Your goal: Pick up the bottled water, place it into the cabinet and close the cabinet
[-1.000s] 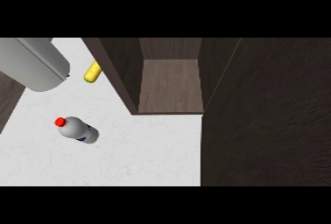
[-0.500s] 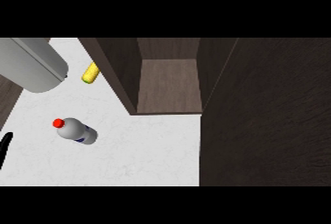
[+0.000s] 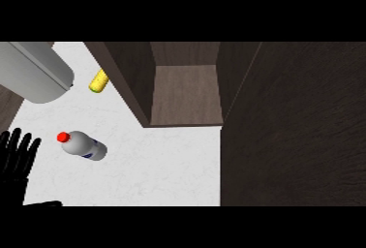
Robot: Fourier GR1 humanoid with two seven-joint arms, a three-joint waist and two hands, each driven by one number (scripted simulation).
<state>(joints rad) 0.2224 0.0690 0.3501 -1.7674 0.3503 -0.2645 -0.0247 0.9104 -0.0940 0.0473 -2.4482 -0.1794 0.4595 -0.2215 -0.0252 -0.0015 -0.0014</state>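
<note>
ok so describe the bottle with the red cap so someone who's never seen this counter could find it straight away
Start at the dark brown wooden cabinet standing open on the white counter, then look down and to the left of its opening. There lies the greyish-white plastic water bottle, just right of the black left hand at the view's edge. Its red cap and blue label set it apart from the small yellow object farther back.

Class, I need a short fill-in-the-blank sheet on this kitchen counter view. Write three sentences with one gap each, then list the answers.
1. The cap of the bottled water is coloured ____.
2. The left hand shows at the view's left edge with its fingers ____ and holds nothing.
3. The cabinet stands with its compartment ____, and no bottle is inside it.

Missing words: red; straight; open
</note>
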